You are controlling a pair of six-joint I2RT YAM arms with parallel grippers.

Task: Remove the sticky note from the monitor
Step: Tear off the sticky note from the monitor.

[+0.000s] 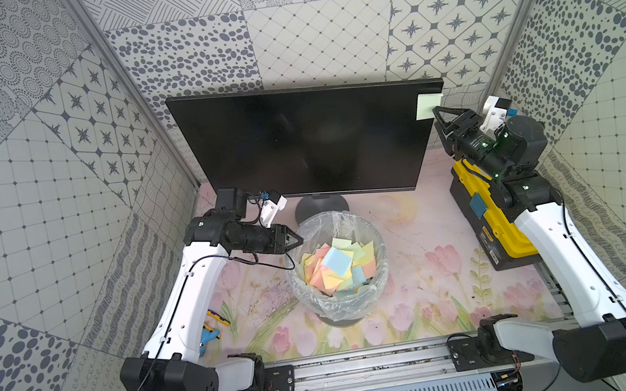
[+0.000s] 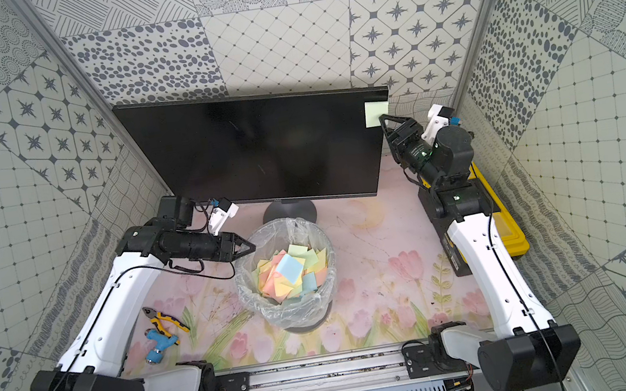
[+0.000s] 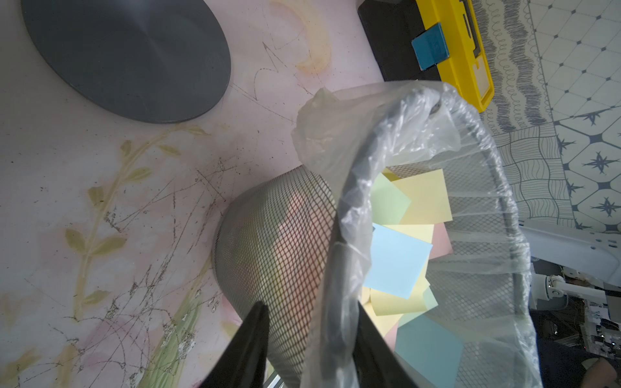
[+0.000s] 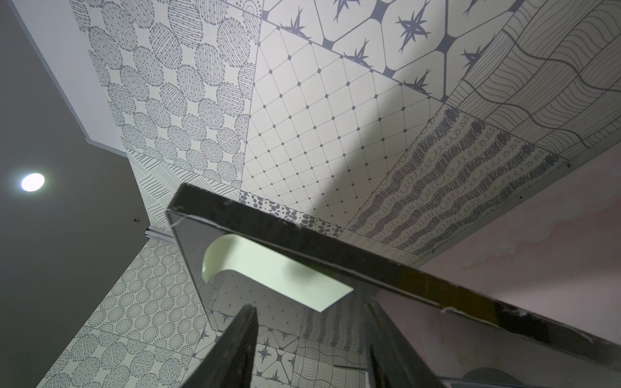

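Pale green sticky note (image 1: 427,106) is stuck at the upper right corner of the monitor (image 1: 294,140), one edge curling off the screen (handy tab). Right claw (image 4: 309,310) hovers just below it, jaws parted and empty, lined up to pinch; left claw (image 1: 297,241) clamps the bin (image 1: 331,215) rim, probably steadying it for the drop

The monitor (image 1: 294,140) has a glossy dark screen; the sticky note (image 1: 425,106) is matt paper. The bin (image 3: 279,242) is metal mesh with a thin clear plastic liner (image 3: 336,111). The worktop (image 1: 413,232) looks scratched.
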